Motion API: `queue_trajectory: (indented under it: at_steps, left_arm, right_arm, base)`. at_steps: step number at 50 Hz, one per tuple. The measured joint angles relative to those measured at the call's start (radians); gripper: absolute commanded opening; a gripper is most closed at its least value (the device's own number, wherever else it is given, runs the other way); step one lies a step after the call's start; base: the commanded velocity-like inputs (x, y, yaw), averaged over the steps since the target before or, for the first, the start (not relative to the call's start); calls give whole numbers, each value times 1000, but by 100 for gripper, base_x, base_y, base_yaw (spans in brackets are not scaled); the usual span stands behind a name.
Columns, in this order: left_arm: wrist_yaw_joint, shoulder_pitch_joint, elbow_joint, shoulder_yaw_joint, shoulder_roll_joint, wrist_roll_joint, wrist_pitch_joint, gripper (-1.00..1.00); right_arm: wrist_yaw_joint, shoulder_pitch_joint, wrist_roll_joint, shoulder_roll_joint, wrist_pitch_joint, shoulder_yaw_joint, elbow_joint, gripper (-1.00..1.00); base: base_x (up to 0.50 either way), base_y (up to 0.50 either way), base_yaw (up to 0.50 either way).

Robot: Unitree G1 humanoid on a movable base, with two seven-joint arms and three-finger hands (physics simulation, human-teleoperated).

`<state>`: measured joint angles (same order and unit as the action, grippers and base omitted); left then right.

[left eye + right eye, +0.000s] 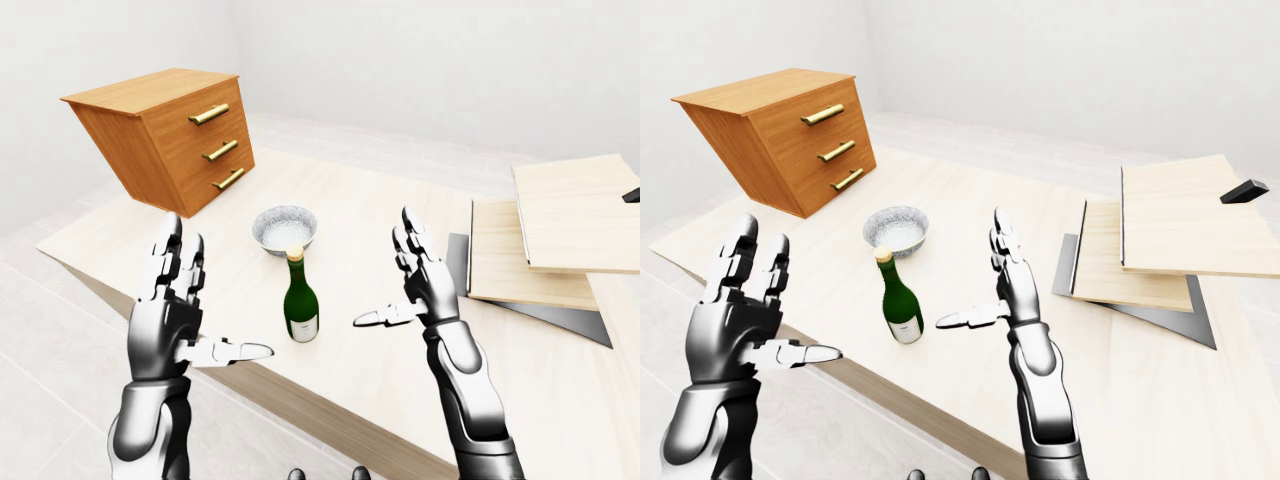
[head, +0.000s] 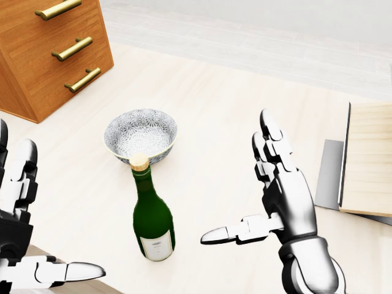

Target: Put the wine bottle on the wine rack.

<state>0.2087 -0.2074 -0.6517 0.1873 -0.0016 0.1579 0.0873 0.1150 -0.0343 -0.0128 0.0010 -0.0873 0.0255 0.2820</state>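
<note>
A green wine bottle (image 2: 153, 226) with a cork and a white label stands upright on the light wooden table (image 1: 360, 195), near its lower edge. My left hand (image 1: 215, 295) is open and empty, left of the bottle and apart from it, off the table's edge. My right hand (image 2: 242, 180) is open and empty to the right of the bottle, its thumb pointing at it without touching. A stepped stack of light wooden panels on a grey base (image 1: 1160, 235) lies at the right; I cannot tell whether it is the wine rack.
A patterned grey bowl (image 2: 141, 131) sits just above the bottle. A wooden chest with three gold-handled drawers (image 1: 170, 135) stands tilted at the table's upper left. A small black block (image 1: 1245, 190) rests on the top panel at the right.
</note>
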Motion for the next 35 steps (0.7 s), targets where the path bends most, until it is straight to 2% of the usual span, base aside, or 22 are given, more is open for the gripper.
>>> queue_trajectory:
  at_steps: [15, 35]
  left_arm:
    - [10, 0, 5, 54, 0, 24, 0, 100]
    - [26, 0, -9, 91, -3, 44, 0, 100]
  right_arm:
    - [-14, -73, 28, 32, 0, 65, -80, 100]
    - [-6, -126, 70, 73, 0, 137, -167, 100]
  base:
    - [0, 0, 0]
    - [0, 0, 0]
